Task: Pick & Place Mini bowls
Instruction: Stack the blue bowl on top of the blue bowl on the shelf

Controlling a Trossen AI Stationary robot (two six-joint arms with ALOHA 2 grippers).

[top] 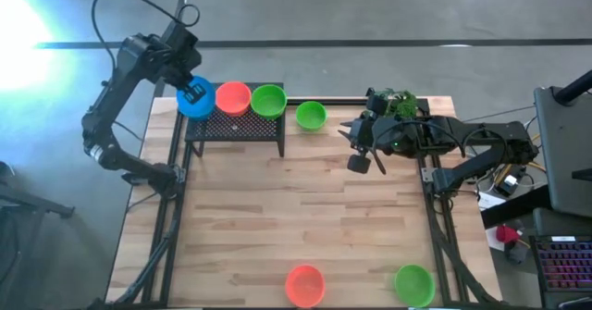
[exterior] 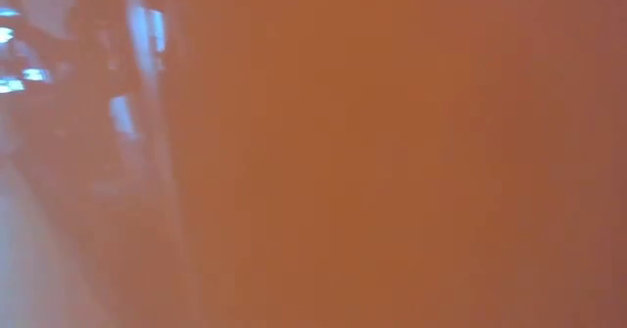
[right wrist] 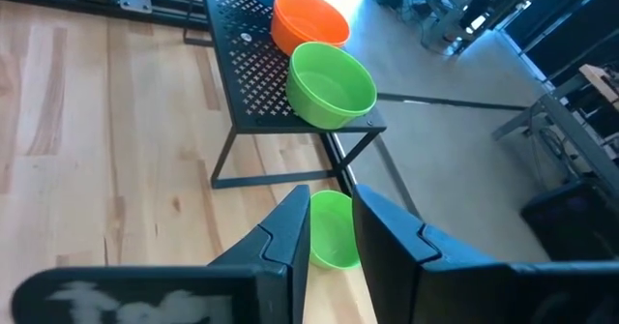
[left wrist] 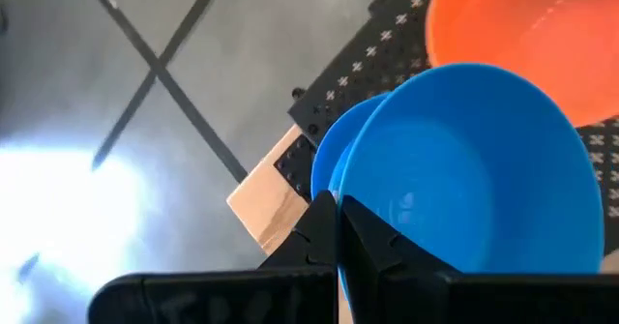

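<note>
A blue mini bowl (top: pixel 196 101) is at the left end of the black mesh stand (top: pixel 236 130), with my left gripper (top: pixel 194 93) (left wrist: pixel 338 222) shut on it. A second blue edge (left wrist: pixel 322 160) shows just behind the bowl. An orange bowl (top: pixel 233 98) and a green bowl (top: pixel 268 100) sit on the stand's top beside it. Another green bowl (top: pixel 311 116) (right wrist: pixel 332 229) rests on the table right of the stand. My right gripper (top: pixel 363 153) (right wrist: pixel 329 242) hangs nearly shut above the table, right of that bowl, holding nothing. My left gripper pinches the blue bowl's rim (left wrist: pixel 346 174) between its two fingers, slanting down from the table's far left. The bowl's opening is turned toward the wrist. Whether its underside rests on the stand, I cannot tell.
An orange bowl (top: pixel 304 284) and a green bowl (top: pixel 413 282) stand at the table's near edge. A leafy sprig (top: pixel 398 102) lies at the far right by the right arm. An orange blur (exterior: pixel 392 152) fills the low view. Bare wood lies mid-table (top: pixel 305 208).
</note>
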